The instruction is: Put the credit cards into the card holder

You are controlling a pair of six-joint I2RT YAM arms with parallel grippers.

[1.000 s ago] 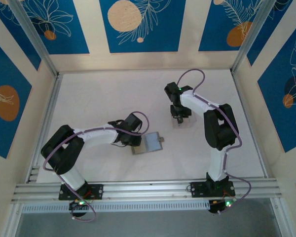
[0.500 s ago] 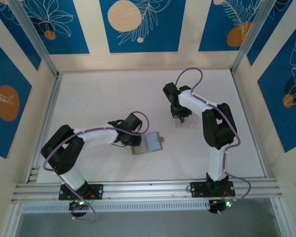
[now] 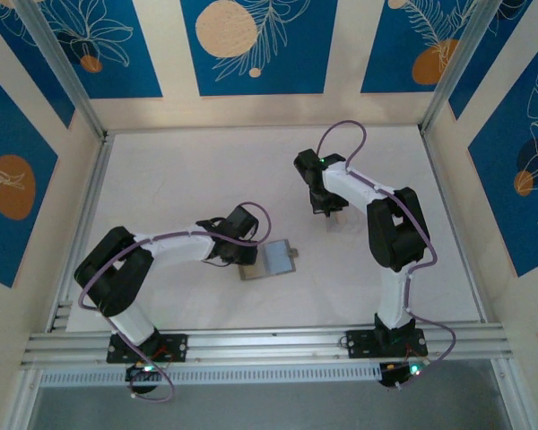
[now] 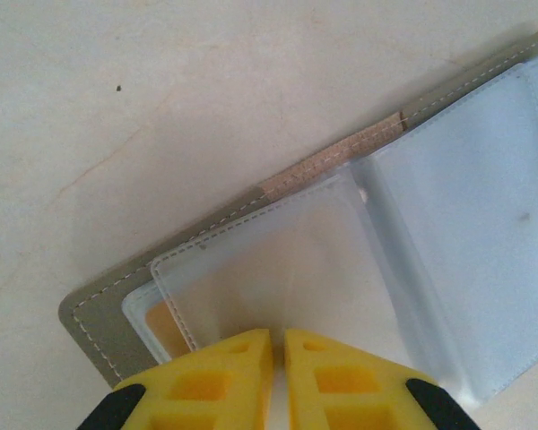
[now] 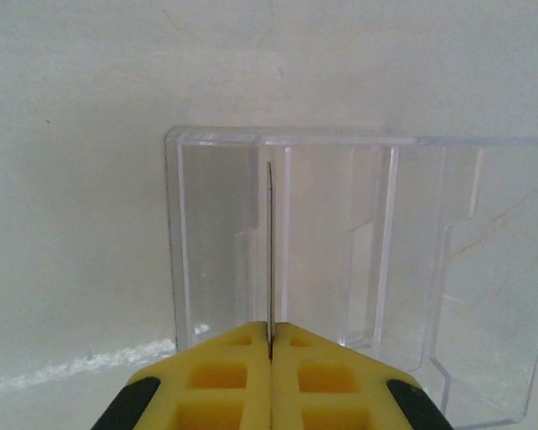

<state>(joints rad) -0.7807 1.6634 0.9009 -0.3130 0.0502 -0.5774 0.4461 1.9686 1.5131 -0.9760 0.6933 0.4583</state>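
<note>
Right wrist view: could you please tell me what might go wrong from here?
The right pincer grips the card edge-on by a narrow strip; it could pivot or slip.
The card stands close to the walls of the clear rack and may snag.
The left pincer does not yet hold the thin clear sleeve of the card holder, which could slide away.

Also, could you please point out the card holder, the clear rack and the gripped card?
card holder [image 4: 94, 318], left wrist view, grey stitched cover corner.
clear rack [image 5: 359, 139], right wrist view, top rim.
credit card [image 5: 269, 233], right wrist view, its thin edge.
</note>
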